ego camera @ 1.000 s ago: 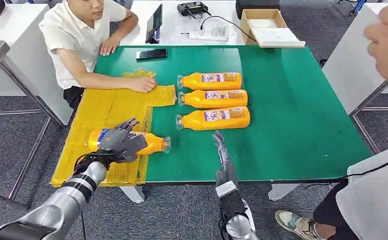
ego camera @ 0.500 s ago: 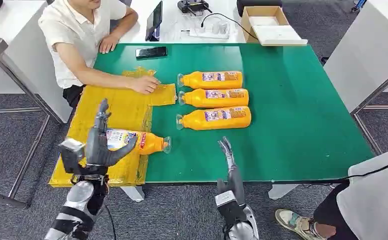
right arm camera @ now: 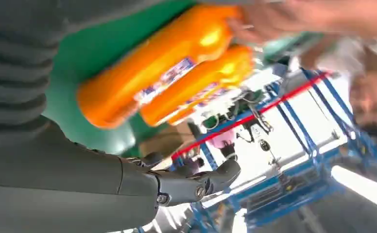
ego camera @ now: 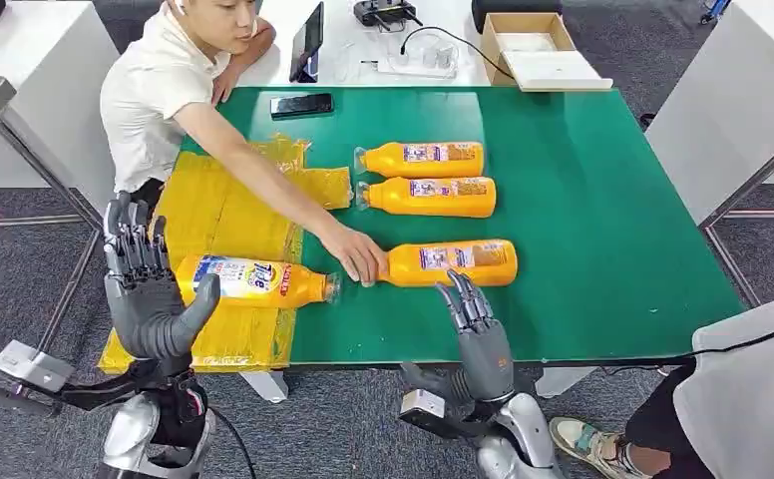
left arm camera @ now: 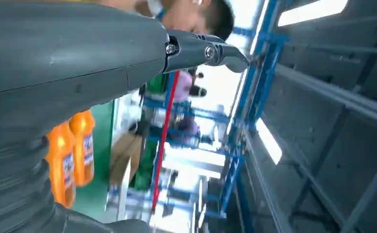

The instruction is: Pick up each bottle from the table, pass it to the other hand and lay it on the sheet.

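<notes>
The left hand stands raised off the table's left edge, fingers spread, holding nothing. Just beside it, one orange bottle lies on the yellow sheet, its cap poking onto the green table. A person's hand grips the neck of a second bottle lying on the green. Near that bottle the right hand is lifted, fingers apart and empty. Two more bottles lie touching, farther back. A cardboard box sits open beyond; I cannot tell its contents.
</notes>
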